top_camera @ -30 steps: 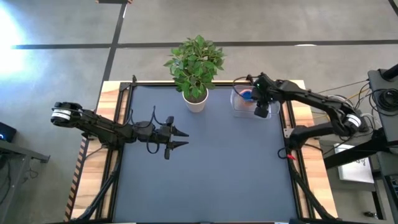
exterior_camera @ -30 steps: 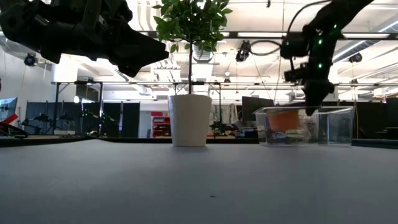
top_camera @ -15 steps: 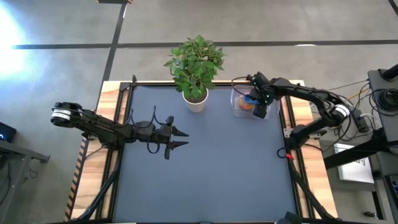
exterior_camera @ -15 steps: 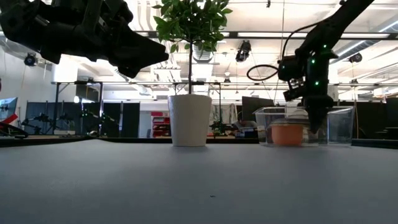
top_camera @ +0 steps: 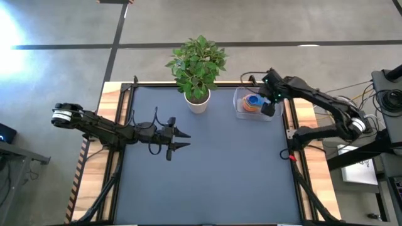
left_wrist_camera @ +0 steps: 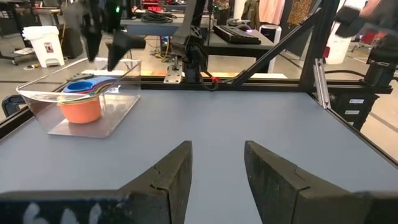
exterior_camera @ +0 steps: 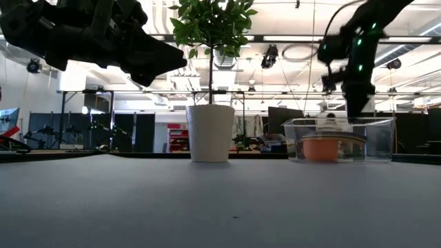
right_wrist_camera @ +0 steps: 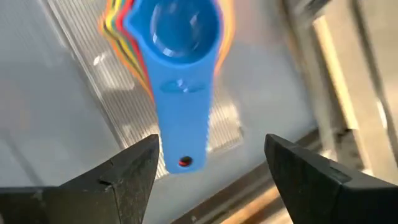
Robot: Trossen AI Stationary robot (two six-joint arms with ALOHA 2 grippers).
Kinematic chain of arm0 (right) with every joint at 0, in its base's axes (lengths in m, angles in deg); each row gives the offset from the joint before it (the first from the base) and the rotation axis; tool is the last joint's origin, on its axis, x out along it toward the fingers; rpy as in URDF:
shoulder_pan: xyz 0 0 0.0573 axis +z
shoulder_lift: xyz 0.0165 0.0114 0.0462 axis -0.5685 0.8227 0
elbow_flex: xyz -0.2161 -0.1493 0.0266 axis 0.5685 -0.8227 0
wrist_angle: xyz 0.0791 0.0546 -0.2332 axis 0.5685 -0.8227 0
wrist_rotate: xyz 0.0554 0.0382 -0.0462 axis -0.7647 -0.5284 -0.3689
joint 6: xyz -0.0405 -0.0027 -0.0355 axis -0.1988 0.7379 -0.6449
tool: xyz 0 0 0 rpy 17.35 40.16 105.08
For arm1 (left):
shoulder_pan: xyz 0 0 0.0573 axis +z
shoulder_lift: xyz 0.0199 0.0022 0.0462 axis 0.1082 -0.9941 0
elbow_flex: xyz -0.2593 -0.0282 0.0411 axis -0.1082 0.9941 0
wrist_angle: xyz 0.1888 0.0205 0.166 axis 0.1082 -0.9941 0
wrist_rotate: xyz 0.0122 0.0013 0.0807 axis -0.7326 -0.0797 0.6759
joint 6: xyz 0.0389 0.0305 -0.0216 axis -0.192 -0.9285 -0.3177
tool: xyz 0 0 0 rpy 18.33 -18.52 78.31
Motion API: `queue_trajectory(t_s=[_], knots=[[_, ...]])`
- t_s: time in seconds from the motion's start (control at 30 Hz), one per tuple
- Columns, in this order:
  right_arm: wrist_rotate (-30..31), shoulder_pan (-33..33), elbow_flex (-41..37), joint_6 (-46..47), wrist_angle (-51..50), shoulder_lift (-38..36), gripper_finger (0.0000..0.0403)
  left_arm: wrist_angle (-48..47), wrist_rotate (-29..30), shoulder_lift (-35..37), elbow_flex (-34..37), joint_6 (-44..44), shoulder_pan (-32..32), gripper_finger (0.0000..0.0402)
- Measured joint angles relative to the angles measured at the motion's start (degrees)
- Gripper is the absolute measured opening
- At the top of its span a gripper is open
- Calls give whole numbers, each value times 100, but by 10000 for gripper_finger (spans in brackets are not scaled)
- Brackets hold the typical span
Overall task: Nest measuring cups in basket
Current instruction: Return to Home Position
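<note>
The measuring cups [top_camera: 252,102] sit nested in one stack inside the clear basket [top_camera: 241,113] at the table's far right. A blue cup [right_wrist_camera: 180,37] is on top and an orange one [exterior_camera: 321,147] is outermost. The stack stands on the basket's floor. My right gripper [top_camera: 268,109] is open and hovers just above the basket's right part [exterior_camera: 357,114]. In the right wrist view the blue cup's handle [right_wrist_camera: 181,124] lies below and between the spread fingers. My left gripper [top_camera: 186,139] waits open and empty above the table's left middle.
A white pot with a green plant [top_camera: 197,100] stands at the far edge, left of the basket. The basket also shows far off in the left wrist view [left_wrist_camera: 43,109]. A dark mat covers the table between the two arms.
My right gripper went down into the basket with the cup stack, then rose clear of it and shifted a little toward the table's right edge. The stack, held raised a second ago, now rests on the basket's floor.
</note>
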Motion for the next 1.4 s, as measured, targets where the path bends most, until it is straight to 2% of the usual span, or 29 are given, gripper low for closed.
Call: queue_trajectory(t_s=[0.1,0.17,0.33,0.4,0.5,0.63,0.77,0.93,1.07,1.23,1.4], knots=[[-58,40,180,193,-73,-429,282,-2,0,0,0,4,25,130],[-530,61,255,472,144,-719,278,-2,2,0,0,96,44,130],[-3488,169,20,1585,2216,-1459,242,-124,4,30,-90,783,377,130],[-3793,418,-157,1873,3085,-1748,218,-501,3,171,-223,919,533,129],[-3306,900,-450,1933,3630,-2207,171,-1634,-35,602,-479,946,661,129],[-2616,1618,-790,1946,3676,-2889,92,-3097,-9,1500,-830,993,666,129],[-2174,2302,-1329,1933,3913,-3648,20,-3715,142,2454,-893,987,661,124],[-1625,2787,-2219,1941,4311,-4549,10,-3726,511,3431,-458,928,670,102],[-1602,2883,-2754,1941,4434,-5118,9,-3796,514,3986,-87,809,668,70],[-1607,2882,-3138,1936,4492,-5738,9,-4013,524,4543,300,698,670,11],[-1632,2879,-3509,1931,4614,-6437,9,-3953,581,5101,661,694,670,7]])
